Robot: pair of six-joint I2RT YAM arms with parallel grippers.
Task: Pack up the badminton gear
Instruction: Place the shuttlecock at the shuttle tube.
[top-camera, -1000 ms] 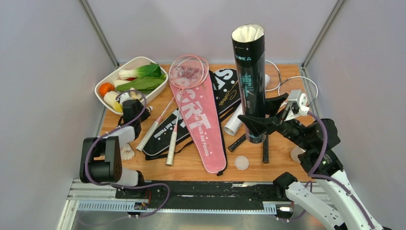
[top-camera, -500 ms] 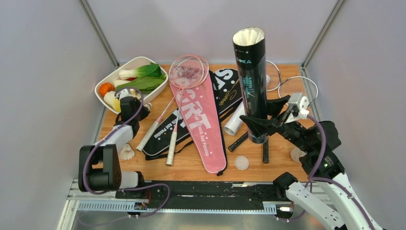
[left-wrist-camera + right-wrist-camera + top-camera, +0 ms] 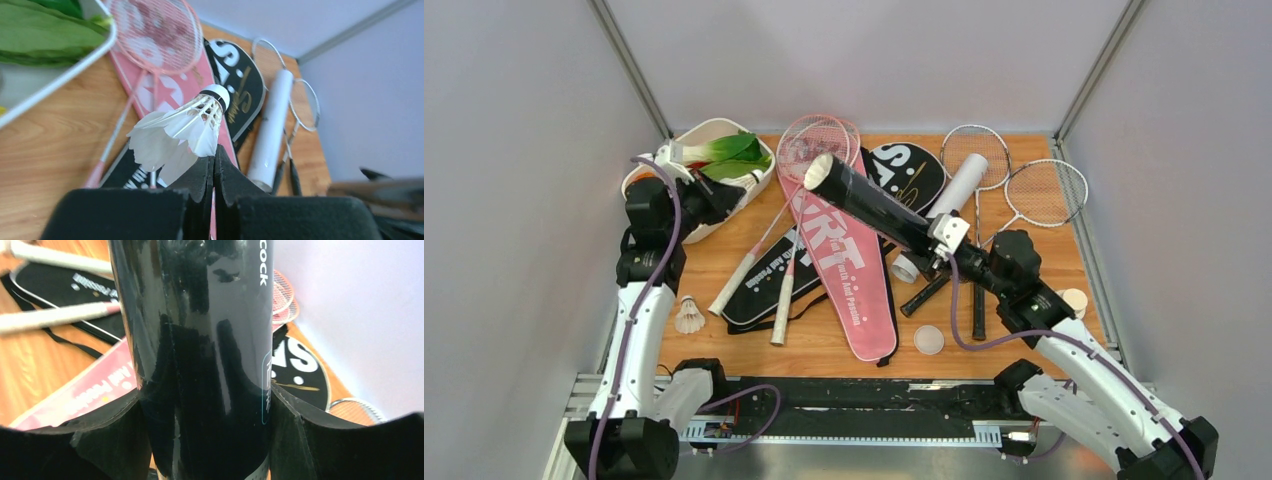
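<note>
Wooden table [image 3: 696, 262] within pale grey walls, on which the badminton gear is laid out, largely unpacked. Item: black tube [image 3: 874, 205], clamped near one end between the jaws of the right gripper [image 3: 944, 238] and held tilted above the covers, its open, white-lined mouth turned toward the left arm; whether anything is already stowed inside cannot be told. Item: shuttlecock [image 3: 185, 130], pinched by its feathers in the fully closed jaws of the left gripper [image 3: 214, 165], cork end pointed away, held close by the white dish [image 3: 686, 133] of vegetables, which is no part of the set. Item: second shuttlecock [image 3: 689, 315], left lying on the table near the left arm. Item: white tube [image 3: 954, 195], laid among the silver rackets [image 3: 1044, 192] at the far right. Item: two pink rackets [image 3: 817, 148], their heads rested over the top of the pink cover [image 3: 854, 275], which overlaps the black cover [image 3: 909, 170]; neither cover is seen to be filled. Item: round lid [image 3: 929, 339], set loose by the near edge. Progress is judged early: one shuttlecock is lifted and a tube is presented to receive it, while the other shuttlecock, the lid, all rackets and both covers are yet to be dealt with.
</note>
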